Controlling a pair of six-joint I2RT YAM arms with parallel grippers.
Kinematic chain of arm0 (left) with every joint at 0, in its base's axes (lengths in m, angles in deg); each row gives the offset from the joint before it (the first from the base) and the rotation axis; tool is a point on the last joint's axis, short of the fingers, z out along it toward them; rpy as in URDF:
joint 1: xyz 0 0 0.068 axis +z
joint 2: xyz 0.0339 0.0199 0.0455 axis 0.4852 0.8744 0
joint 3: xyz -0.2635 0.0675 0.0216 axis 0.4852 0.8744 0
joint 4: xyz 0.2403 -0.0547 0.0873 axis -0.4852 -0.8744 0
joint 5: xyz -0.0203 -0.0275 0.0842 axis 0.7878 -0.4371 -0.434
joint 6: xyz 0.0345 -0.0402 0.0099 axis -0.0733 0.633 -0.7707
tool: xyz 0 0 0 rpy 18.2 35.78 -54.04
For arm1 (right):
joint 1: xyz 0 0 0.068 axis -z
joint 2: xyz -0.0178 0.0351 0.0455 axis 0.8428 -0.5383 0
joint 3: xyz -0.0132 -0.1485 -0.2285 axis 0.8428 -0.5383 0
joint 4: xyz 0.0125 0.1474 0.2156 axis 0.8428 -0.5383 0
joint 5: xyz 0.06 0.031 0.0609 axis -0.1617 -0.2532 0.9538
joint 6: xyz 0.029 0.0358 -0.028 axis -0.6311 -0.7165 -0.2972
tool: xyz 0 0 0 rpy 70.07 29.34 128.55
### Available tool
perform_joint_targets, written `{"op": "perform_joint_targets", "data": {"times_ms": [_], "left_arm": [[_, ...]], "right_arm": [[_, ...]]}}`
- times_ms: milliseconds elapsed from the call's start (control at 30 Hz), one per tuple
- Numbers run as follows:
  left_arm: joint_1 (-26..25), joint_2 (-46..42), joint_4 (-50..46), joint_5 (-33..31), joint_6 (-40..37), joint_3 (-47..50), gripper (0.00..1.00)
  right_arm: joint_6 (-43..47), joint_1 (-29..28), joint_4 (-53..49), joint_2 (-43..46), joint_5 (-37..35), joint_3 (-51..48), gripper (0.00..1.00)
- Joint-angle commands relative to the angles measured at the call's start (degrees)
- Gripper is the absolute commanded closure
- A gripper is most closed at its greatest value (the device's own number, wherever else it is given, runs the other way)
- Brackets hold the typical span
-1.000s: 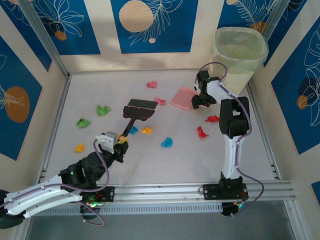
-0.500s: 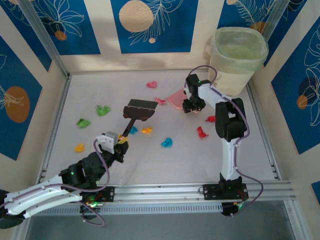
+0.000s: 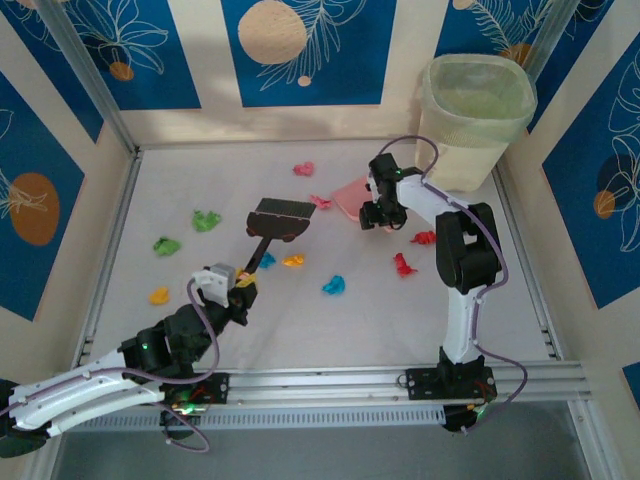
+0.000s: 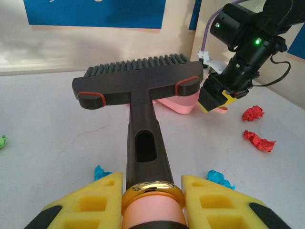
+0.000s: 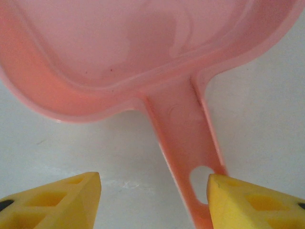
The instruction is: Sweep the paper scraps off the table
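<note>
Your paper scraps (image 3: 333, 285) are tiny crumpled bits that look nearly weightless and springy, so expect them to roll or skip ahead of the bristles; they are better herded with short strokes than pinched. They lie scattered over the table (image 3: 350, 320): two green and one orange toward the left edge, a pink one near the far edge and another just beside the brush head, cyan and orange ones around the middle, and two red ones toward the right edge. Your left gripper (image 4: 152, 191) is clamped on the thin handle of the dark brush (image 4: 138, 81), whose head sits near the table's middle. Your right gripper (image 5: 153, 188) stands with its fingers apart on either side of the pink dustpan's handle (image 5: 183, 138), the handle close against one finger and the other finger well off, so nothing is gripped. The dustpan (image 3: 350, 195) looks thin, stiff and light, likely to slide on the matte surface, so take the handle up near its hang hole. Its tray holds no scraps, and the pale translucent waste bin (image 3: 478, 110) in the far right corner shows no coloured bits inside
</note>
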State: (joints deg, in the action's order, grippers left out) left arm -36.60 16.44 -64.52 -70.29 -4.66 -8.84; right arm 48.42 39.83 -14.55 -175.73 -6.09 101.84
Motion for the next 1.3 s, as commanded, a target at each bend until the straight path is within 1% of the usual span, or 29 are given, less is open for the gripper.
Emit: {"op": "perform_joint_targets", "data": {"times_ms": [0,67,233,433,600,767,867,1133,1267], "left_arm": [[0.5,-0.2,3.3,-0.9,-0.9,0.2,1.0],[0.5,-0.1,3.3,-1.0,-0.9,0.2,1.0],[0.5,0.2,3.6,-0.9,-1.0,0.3,1.0],[0.5,0.8,3.7,-0.8,-0.9,0.2,1.0],[0.5,0.8,3.8,-0.7,-1.0,0.1,1.0],[0.4,1.0,4.0,-0.8,-1.1,0.2,1.0],[0.5,1.5,4.2,-0.7,-1.2,0.2,1.0],[0.5,1.6,4.2,-0.8,-1.4,0.1,1.0],[0.5,1.8,4.3,-0.8,-1.4,0.1,1.0]], "right_arm": [[-1.8,-0.4,2.2,2.3,-1.9,-1.8,0.38],[-2.3,-0.4,3.5,3.7,-2.1,-3.4,0.37],[-4.1,0.2,9.0,9.5,2.3,-9.3,0.36],[-5.6,2.7,12.1,13.7,5.4,-13.4,0.35],[-4.4,4.2,11.9,11.9,2.1,-13.6,0.35],[-2.2,4.5,14.2,10.5,2.7,-14.9,0.35],[-1.4,4.3,14.1,8.7,1.5,-14.1,0.35],[0.3,3.4,11.9,6.0,0.0,-12.2,0.39],[1.1,2.4,11.9,5.6,-0.6,-12.0,0.43]]}}
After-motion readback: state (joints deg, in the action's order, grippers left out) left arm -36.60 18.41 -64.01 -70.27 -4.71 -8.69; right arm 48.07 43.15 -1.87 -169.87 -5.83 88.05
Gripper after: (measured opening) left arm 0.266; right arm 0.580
